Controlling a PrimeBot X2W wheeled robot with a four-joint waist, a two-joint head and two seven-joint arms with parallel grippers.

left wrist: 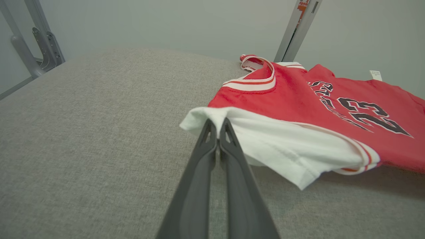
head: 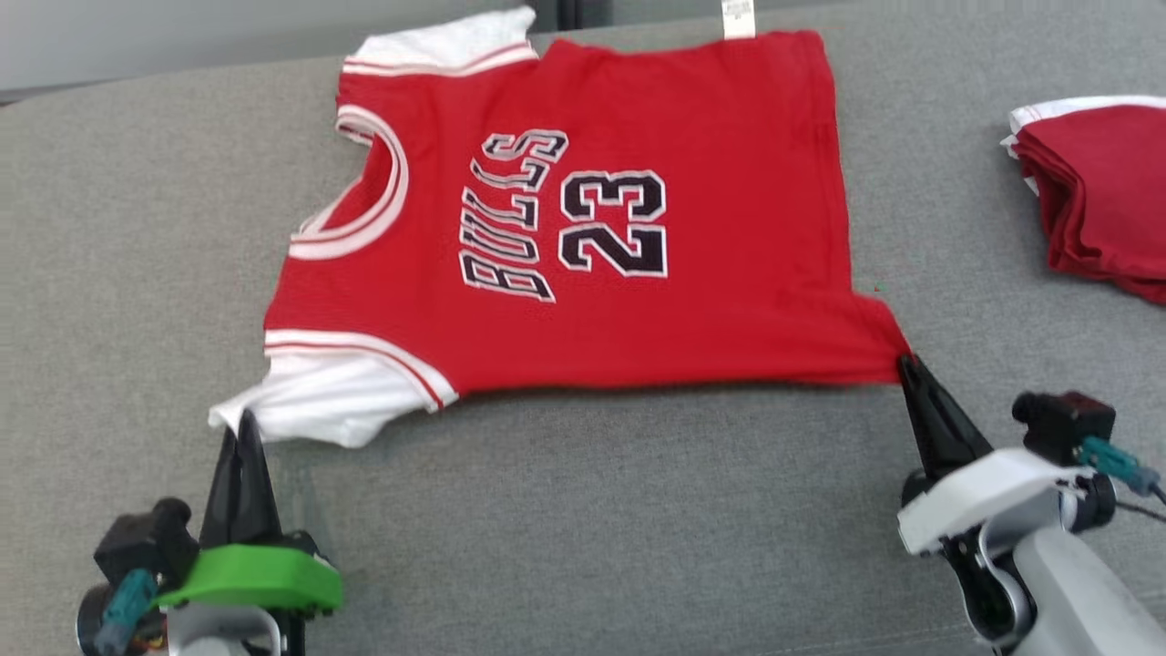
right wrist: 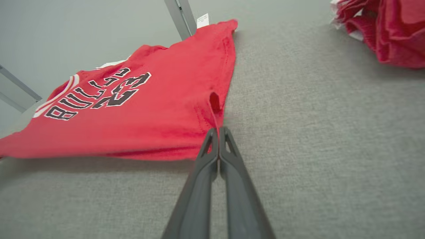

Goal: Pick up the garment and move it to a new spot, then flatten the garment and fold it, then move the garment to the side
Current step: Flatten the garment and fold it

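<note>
The red jersey is being held spread out, print up, across the middle of the head view on the gray tabletop. Its near white sleeve is being pinched at lower left by the left claw, closed tight on the cloth. The near hem corner is being pinched at right by the right claw, likewise closed on it. The near edge is being lifted slightly and stretched taut between them, probably to flatten the cloth for folding. A pile of red clothes is lying at upper right, well apart.
</note>
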